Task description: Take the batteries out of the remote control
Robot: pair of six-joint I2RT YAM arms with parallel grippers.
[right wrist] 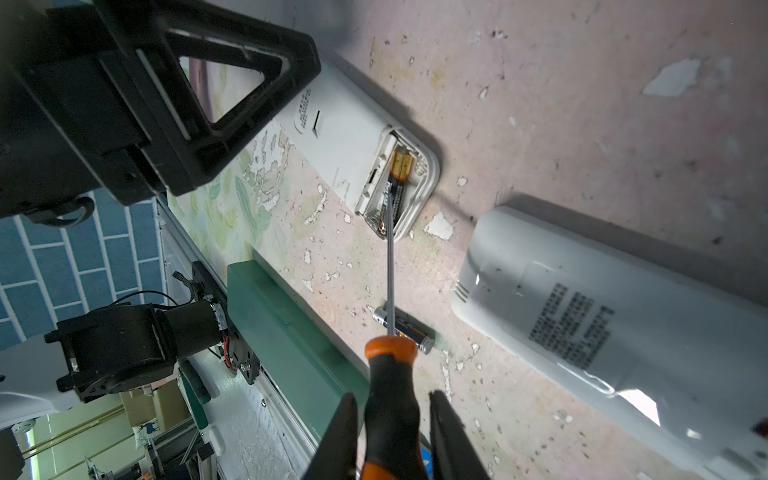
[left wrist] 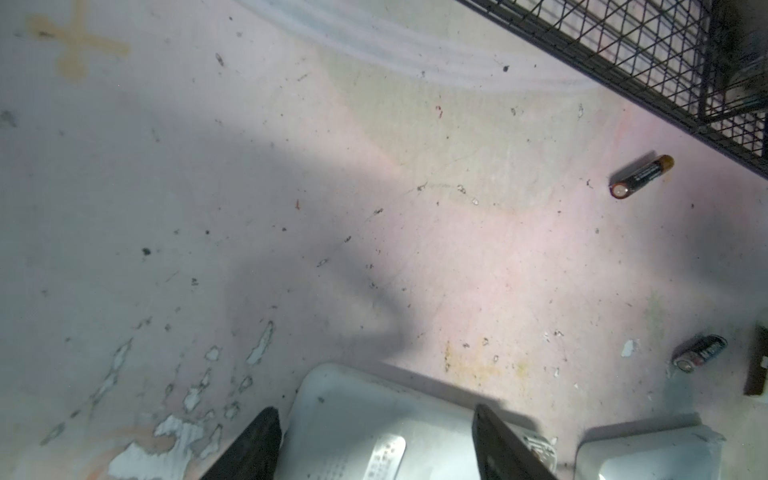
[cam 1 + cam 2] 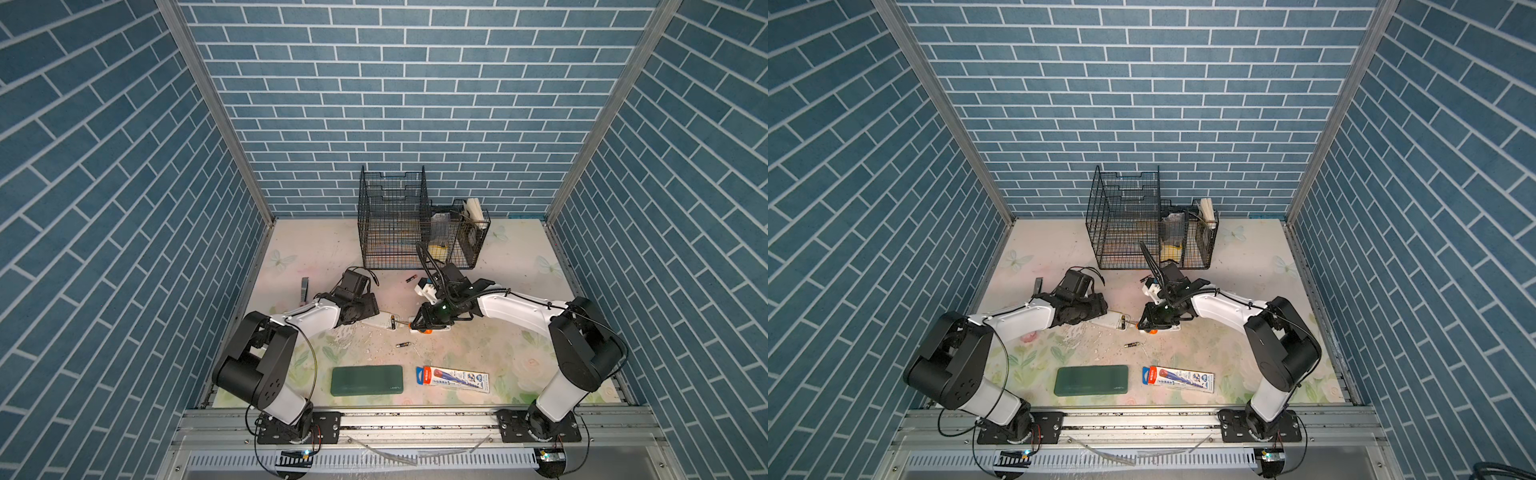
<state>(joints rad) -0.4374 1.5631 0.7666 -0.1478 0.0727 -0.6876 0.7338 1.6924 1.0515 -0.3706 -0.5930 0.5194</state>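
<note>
Battery point(image 1: 397, 178) in remote point(image 1: 345, 137) sits at screwdriver point(image 1: 390, 357) tip, beyond right tool point(image 1: 395, 397).

Left arm point(image 3: 307, 316) and right arm point(image 3: 515, 307) stretch low, converging at the middle. Right gripper point(image 1: 395, 397) jaws clamp the screwdriver point(image 1: 390, 353); left gripper point(image 2: 374, 411) jaws stand wide, seemingly pressing the remote point(image 2: 353, 395) between them.

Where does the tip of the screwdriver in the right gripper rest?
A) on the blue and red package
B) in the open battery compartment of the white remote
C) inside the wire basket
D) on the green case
B: in the right wrist view the shaft of the screwdriver, held by the right gripper, runs into the open compartment of the remote, its tip beside the battery lying in it.
</note>
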